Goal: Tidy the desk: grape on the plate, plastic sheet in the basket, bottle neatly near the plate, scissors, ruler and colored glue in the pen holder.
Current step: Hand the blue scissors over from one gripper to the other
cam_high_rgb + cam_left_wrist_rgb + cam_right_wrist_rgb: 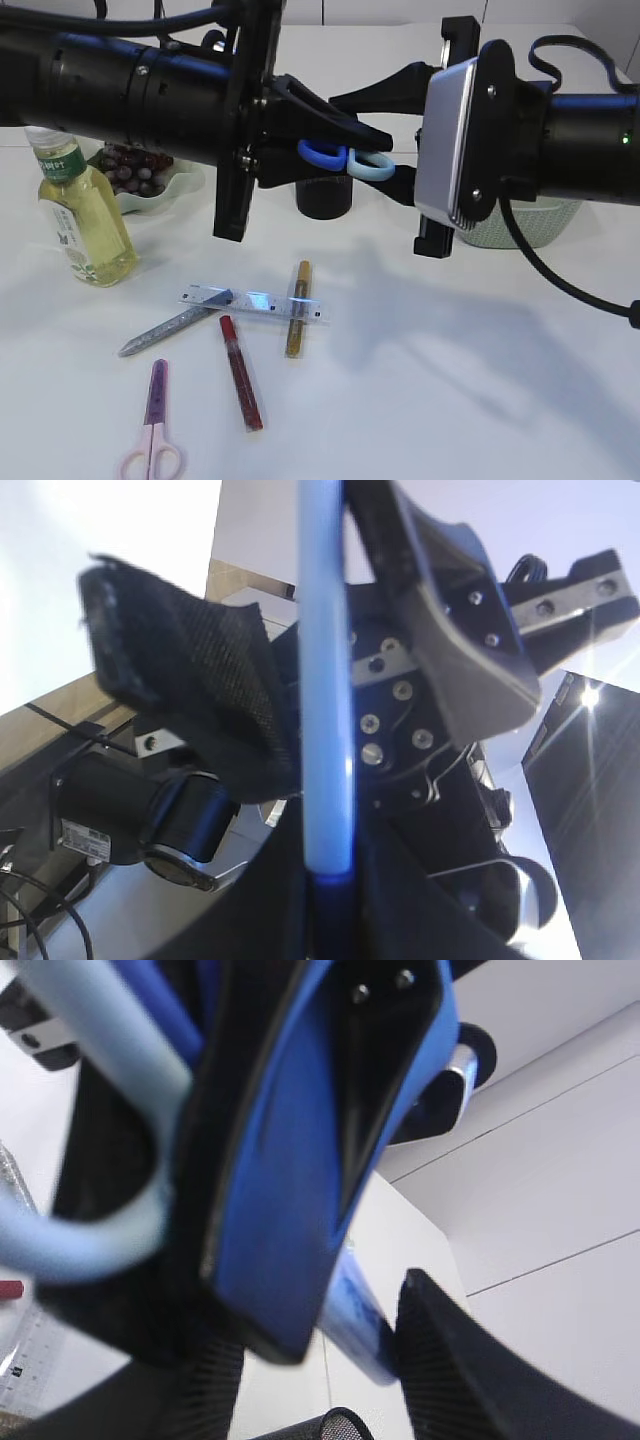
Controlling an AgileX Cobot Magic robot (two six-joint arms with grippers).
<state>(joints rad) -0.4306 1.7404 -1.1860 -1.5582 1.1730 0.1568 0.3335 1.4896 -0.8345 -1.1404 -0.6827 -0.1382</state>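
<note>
Two pairs of scissors show: pink scissors point(152, 440) lie nearest, well in front of the pen holder point(323, 198); blue scissors point(345, 160) hang just above it, clamped by the left gripper point(335, 130). Right gripper point(400, 165) stands parted beside their handles. Stiff, light, slick: best gripped across closed blades.

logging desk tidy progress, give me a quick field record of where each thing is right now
blue scissors: held in the air between both grippers, above the pen holder
left gripper: shut on the scissors
grapes: on the plate
bottle: upright, left of the plate
ruler: flat on the table
glue pens: three, loose on the table
pink scissors: on the table
basket: behind the right arm
</note>
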